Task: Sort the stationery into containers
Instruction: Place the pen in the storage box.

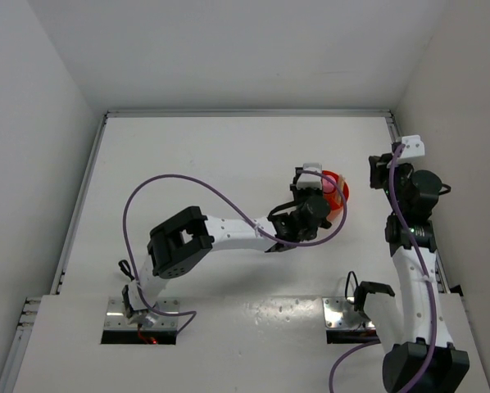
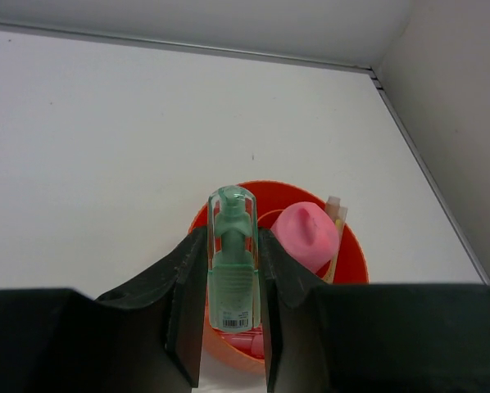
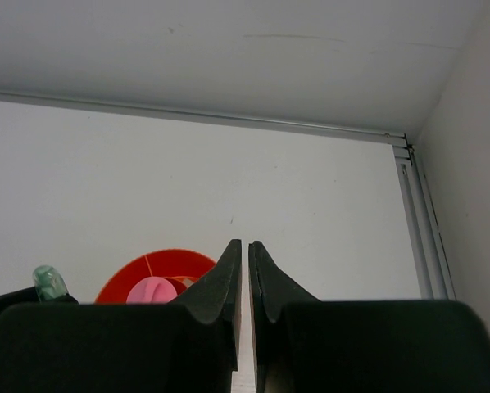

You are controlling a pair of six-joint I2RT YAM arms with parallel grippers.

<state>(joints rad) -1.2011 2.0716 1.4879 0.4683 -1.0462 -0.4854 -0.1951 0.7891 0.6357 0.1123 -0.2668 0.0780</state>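
Note:
My left gripper (image 2: 233, 274) is shut on a green stubby marker (image 2: 232, 262) with a clear cap and holds it above the round orange cup (image 2: 356, 254). In the cup stand a pink-capped piece (image 2: 306, 233), thin yellow sticks (image 2: 337, 221) and a pink piece (image 2: 243, 340) low at the front. In the top view the left gripper (image 1: 309, 196) hangs over the cup (image 1: 337, 190) at the table's right middle. My right gripper (image 3: 245, 270) is shut and empty, to the right of the cup (image 3: 130, 278); the marker's tip (image 3: 48, 282) shows at the left.
White walls enclose the table. A metal rail (image 3: 229, 119) runs along the far edge and another (image 1: 396, 164) along the right side. A purple cable (image 1: 179, 184) loops over the left arm.

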